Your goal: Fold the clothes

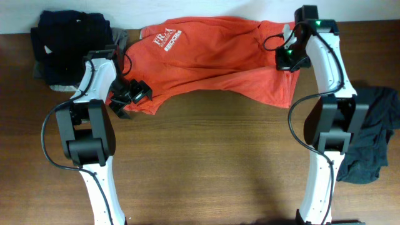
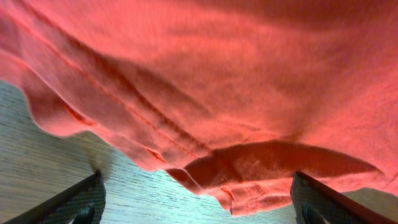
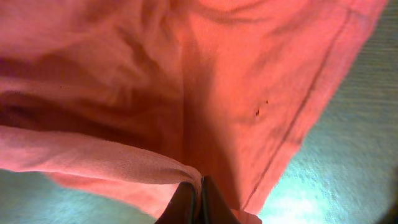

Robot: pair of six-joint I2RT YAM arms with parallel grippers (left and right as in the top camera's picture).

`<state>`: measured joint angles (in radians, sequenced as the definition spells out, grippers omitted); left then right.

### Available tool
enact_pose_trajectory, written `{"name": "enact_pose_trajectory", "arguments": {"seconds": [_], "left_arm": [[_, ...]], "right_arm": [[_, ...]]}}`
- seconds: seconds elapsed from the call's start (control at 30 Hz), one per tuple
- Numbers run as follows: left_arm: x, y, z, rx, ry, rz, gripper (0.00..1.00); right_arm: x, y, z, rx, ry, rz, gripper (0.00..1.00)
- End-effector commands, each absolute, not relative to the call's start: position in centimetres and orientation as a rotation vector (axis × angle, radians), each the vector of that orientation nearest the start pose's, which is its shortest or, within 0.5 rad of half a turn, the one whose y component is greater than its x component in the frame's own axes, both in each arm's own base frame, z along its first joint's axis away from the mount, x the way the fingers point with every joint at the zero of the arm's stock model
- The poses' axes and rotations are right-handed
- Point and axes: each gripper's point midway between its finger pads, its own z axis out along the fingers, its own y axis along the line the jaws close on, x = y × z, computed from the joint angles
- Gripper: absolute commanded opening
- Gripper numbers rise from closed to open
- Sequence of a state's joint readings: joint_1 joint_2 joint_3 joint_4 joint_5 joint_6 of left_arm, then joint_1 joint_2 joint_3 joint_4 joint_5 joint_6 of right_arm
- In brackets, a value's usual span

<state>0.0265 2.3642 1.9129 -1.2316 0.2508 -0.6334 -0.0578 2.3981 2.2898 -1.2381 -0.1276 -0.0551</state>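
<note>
Red-orange T-shirt lies rumpled, white lettering up; right hand pinches its fabric, left hand gapes wide, empty.

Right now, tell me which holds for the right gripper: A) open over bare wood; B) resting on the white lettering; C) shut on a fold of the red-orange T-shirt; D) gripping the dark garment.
C: the right gripper has its fingers together, pinching a fold of the red-orange T-shirt.
</note>
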Motion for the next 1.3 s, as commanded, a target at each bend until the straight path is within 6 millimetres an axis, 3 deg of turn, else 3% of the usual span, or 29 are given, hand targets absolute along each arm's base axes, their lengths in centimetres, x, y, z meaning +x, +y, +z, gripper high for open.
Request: {"name": "enact_pose_trajectory", "arguments": {"seconds": [0.0, 0.07, 0.13, 0.17, 0.2, 0.43, 0.5, 0.67, 0.93, 1.03, 1.27], "left_arm": [[42.9, -3.0, 0.0, -1.113, 3.117, -0.334, 0.95], [43.2, -3.0, 0.0, -1.107, 3.107, -0.338, 0.82], [43.4, -3.0, 0.0, -1.102, 3.098, -0.343, 0.63], [43.7, -3.0, -0.1, -1.096, 3.088, -0.347, 0.48], [43.7, -3.0, -0.1, -1.095, 3.086, -0.350, 0.41], [43.7, -3.0, -0.1, -1.095, 3.089, -0.348, 0.20], [43.4, -3.0, -0.1, -1.099, 3.097, -0.343, 0.01], [41.8, -3.0, 0.1, -1.138, 3.155, -0.314, 0.01], [39.2, -2.0, 1.3, -1.174, 3.231, -0.172, 0.01], [38.5, -0.8, 2.4, -1.157, 3.228, -0.045, 0.01], [37.8, 0.6, 6.3, -1.112, 3.168, 0.066, 0.01]], "right_arm": [[51.6, -0.4, 12.6, 0.023, 2.848, 0.169, 0.04], [51.3, -0.2, 12.8, 0.016, 2.855, 0.174, 0.04], [51.0, 0.0, 12.7, 0.013, 2.867, 0.176, 0.04], [50.6, 0.5, 12.6, 0.001, 2.882, 0.179, 0.04], [50.5, 0.7, 12.6, -0.004, 2.886, 0.180, 0.04], [50.4, 2.6, 12.6, -0.058, 2.889, 0.186, 0.04], [50.4, 3.0, 12.6, -0.068, 2.891, 0.188, 0.04], [49.9, 3.2, 13.3, -0.009, 2.898, 0.177, 0.04], [47.6, 3.3, 16.7, 0.079, 2.899, 0.194, 0.04], [46.3, 2.9, 17.9, 0.134, 2.913, 0.170, 0.04], [43.0, 1.7, 20.2, 0.292, 2.951, 0.076, 0.04]]}}
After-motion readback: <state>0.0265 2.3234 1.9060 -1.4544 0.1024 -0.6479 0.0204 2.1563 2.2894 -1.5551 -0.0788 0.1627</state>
